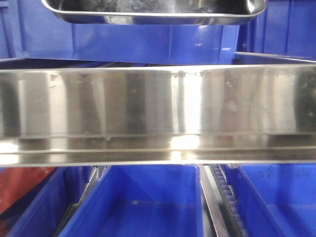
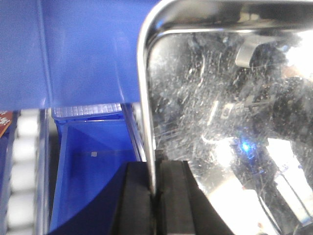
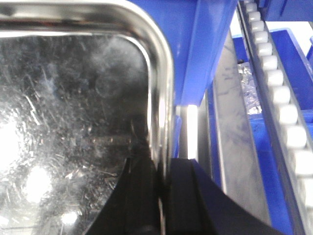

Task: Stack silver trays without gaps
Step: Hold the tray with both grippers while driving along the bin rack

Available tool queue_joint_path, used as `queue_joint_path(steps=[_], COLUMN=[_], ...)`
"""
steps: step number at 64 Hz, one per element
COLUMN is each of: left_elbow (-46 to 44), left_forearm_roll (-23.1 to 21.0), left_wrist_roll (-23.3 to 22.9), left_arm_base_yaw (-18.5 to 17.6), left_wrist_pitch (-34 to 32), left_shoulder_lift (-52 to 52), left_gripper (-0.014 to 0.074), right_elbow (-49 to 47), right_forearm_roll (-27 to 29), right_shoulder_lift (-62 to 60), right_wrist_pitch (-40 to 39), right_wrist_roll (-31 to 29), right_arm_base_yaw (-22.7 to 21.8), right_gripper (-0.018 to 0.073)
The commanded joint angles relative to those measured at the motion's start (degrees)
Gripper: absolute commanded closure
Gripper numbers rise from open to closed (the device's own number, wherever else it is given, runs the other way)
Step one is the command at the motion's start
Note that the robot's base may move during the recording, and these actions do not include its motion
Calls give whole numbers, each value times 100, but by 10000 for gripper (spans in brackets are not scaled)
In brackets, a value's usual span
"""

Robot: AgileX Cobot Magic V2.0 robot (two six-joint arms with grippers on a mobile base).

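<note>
The silver tray (image 1: 153, 15) sits above the steel shelf rail (image 1: 158, 113), before a blue bin (image 1: 148, 44). The left fingers (image 2: 134, 200) and right fingers (image 3: 183, 196) are each clamped on its rim, at opposite sides.

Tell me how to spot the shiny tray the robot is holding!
Find the long flat steel shelf rail running across the front view. Above it, before the blue plastic bins, hangs the shallow silver steel tray, its side rims pinched by the black left gripper and black right gripper. Unlike its blue neighbours, it is mirror-bright with rounded corners.
</note>
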Motion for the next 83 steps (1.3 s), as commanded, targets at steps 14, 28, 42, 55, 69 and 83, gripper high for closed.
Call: queue_joint_path(steps=[14, 28, 42, 55, 69, 83], left_elbow=[-90, -90, -90, -90, -90, -90], left_forearm_roll=[-141, -141, -141, -141, -141, -141], left_wrist_roll=[21, 21, 21, 21, 21, 21], left_arm_base_yaw=[-146, -146, -146, -146, -146, -146], left_wrist_pitch=[-993, -993, -993, -993, -993, -993], left_shoulder_lift=[-61, -61, -61, -61, -61, -61], left_gripper=[615, 615, 615, 615, 615, 615], right_elbow=[-75, -75, -75, -75, -75, -75], right_forearm_roll=[130, 130, 130, 130, 130, 130], right_shoulder_lift=[10, 10, 10, 10, 10, 10], right_wrist_pitch=[-1318, -1687, -1982, -2332, -2519, -2531], right_wrist_roll=[-52, -52, -52, -52, -52, -52], right_arm_base_yaw=[87, 87, 87, 87, 87, 87], right_gripper=[636, 636, 636, 636, 636, 636])
